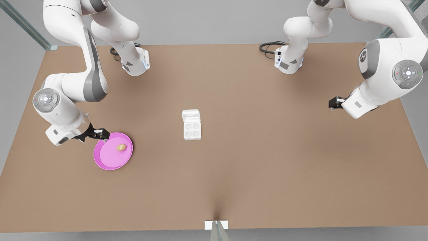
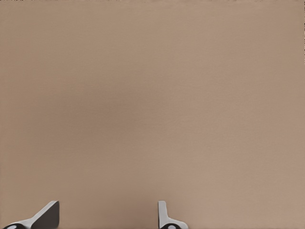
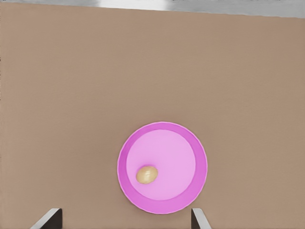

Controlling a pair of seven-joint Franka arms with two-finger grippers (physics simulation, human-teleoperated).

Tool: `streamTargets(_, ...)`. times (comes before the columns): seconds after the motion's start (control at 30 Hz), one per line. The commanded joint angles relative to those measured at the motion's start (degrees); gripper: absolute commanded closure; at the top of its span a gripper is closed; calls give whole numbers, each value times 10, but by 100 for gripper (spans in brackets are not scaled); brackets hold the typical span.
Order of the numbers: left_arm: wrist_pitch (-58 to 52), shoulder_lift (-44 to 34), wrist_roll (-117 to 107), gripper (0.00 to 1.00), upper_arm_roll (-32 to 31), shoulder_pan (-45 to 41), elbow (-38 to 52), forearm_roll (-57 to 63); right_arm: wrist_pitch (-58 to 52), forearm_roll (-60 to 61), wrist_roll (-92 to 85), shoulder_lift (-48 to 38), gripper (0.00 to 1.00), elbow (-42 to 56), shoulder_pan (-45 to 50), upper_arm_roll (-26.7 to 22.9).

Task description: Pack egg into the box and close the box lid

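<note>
- Pink plate (image 1: pixel 108 159) lies on the brown table (image 1: pixel 267 160) toward the front view's left, round and flat with a raised rim.
- Right gripper (image 1: pixel 102 134) hangs over the plate's rim on the side toward the front view's left; the right wrist view looks down on the plate (image 3: pixel 181 191), which ties this arm to that camera.
- Its fingers (image 3: pixel 50 218) stand wide apart, with nothing between them, and the plate sits between the two tips in the right wrist view.
- Egg (image 1: pixel 121 147), tan-brown and oval, rests on the plate's inner surface, off centre and nearer the rim that faces the box; in the right wrist view the egg (image 3: pixel 147 174) lies apart from both fingers.
- Box (image 1: pixel 192 130) sits near the middle of the table, well apart from the plate, its four round cups bare.
- Box lid (image 1: pixel 191 116) is swung open and lies back flat behind the cups, on the side toward the arm bases, its raised panel facing up.
- Left gripper (image 1: pixel 334 102) hangs above bare table toward the front view's right, well apart from the box; this arm waits.
- Its fingers (image 2: pixel 164 214) are spread apart over plain brown surface, holding nothing, as the left wrist view shows.
</note>
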Motion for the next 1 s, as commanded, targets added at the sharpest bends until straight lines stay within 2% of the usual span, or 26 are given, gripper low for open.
streamTargets(0.0,13,2,14,0,-1,-39,3,-2,17,1,29,0,0,0,1,-1)
streamTargets(0.07,8,2,14,0,0,-40,3,-1,-36,34,30,6,0,2,5,1)
streamTargets(0.2,5,4,16,0,10,-36,2,2,-43,53,68,67,0,-18,16,2)
streamTargets(0.33,-1,29,17,0,12,-28,1,2,207,25,74,91,0,-193,-10,2)
streamTargets(0.4,-2,30,20,0,12,-25,0,2,274,5,19,121,0,-214,-42,2)
streamTargets(0.67,-7,31,19,0,12,-25,0,3,401,-7,-363,171,0,-210,-96,2)
streamTargets(0.8,-11,31,19,0,12,-25,-1,3,404,-2,-376,186,0,-211,-98,2)
streamTargets(0.97,-14,31,19,0,12,-24,-1,4,435,0,-338,185,0,-257,-101,2)
